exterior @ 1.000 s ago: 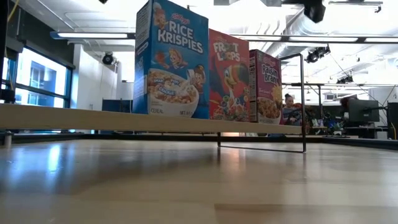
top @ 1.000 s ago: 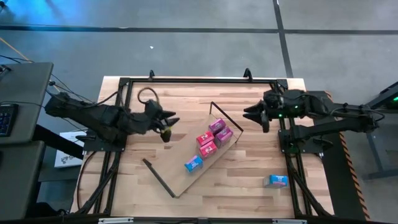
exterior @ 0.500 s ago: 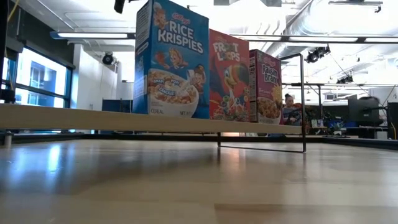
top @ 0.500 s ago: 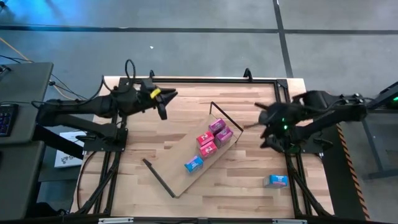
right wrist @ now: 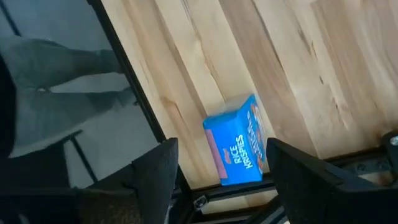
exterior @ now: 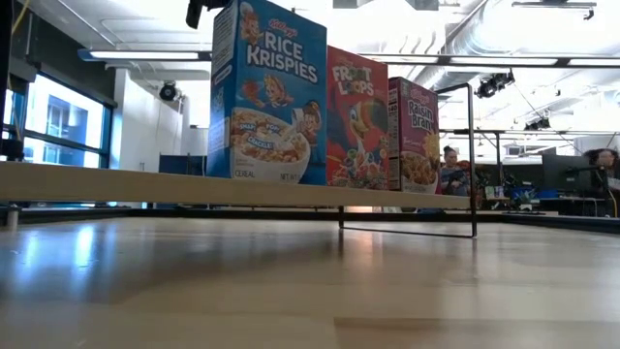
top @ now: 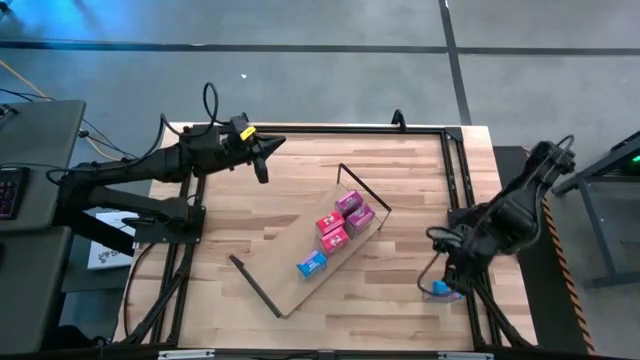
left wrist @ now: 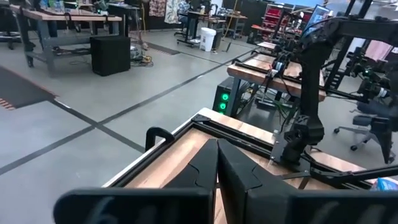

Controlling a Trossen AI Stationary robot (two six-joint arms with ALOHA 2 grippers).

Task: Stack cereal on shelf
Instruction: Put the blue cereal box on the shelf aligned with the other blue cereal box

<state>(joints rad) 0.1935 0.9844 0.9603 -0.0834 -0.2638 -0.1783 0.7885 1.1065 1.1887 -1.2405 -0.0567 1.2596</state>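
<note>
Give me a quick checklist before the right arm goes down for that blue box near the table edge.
1. Right gripper open: ok, jaws stand apart with the blue box showing between them.
2. Box free to grab: ok, it lies alone on the tabletop, nothing touching it.
3. Edge clearance: not ok, the box sits tight beside the black table frame.
4. Left gripper out of the way: ok, jaws shut, empty, over the table's far left corner.
5. Room on the shelf: ok, bare board beyond the boxes already on it.
6. Jaws lined up with the box's narrow sides: cannot tell.
</note>
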